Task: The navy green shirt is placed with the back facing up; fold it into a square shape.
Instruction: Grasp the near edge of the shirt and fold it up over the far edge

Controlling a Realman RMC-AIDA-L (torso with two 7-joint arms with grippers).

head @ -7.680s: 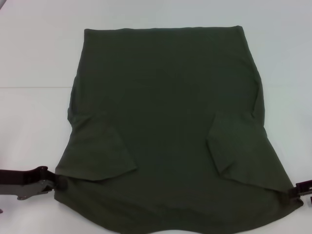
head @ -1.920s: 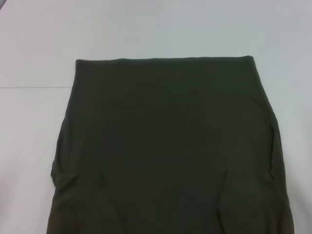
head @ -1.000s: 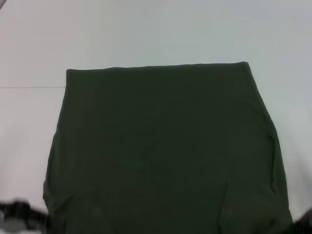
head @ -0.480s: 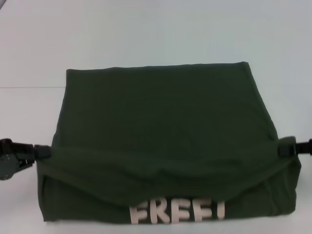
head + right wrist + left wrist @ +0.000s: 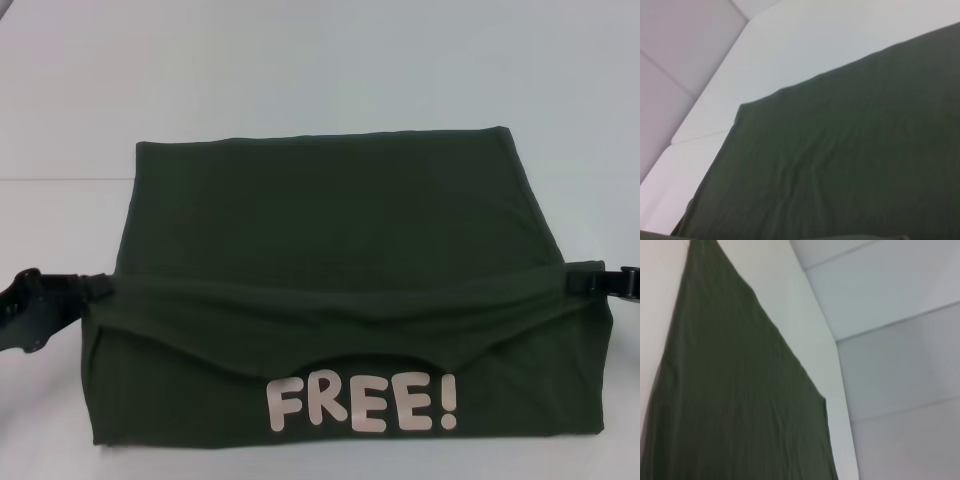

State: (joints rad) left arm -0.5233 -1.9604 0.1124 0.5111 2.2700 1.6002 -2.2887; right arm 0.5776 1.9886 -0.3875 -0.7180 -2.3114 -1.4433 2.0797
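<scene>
Both grippers hold the shirt (image 5: 330, 230) by the two ends of a lifted fold. At the left side of the tabletop (image 5: 300, 70), the left gripper (image 5: 100, 288) is clamped on the left end of this fold, and its black arm goes out toward the left edge. At the right side, the right gripper (image 5: 578, 282) is closed on the right end of the fold in the same way, and its arm goes toward the right edge.

Between the two grippers the fold hangs a little down in the middle. Under it, near the front edge of the tabletop, the front side of the shirt shows, with the cream lettering (image 5: 362, 403) "FREE!". Behind the fold, the plain part of the shirt lies flat and reaches toward the far edge. Its far edge is straight.

In both wrist views, dark green cloth on the white tabletop is visible, with some soft wrinkles.
</scene>
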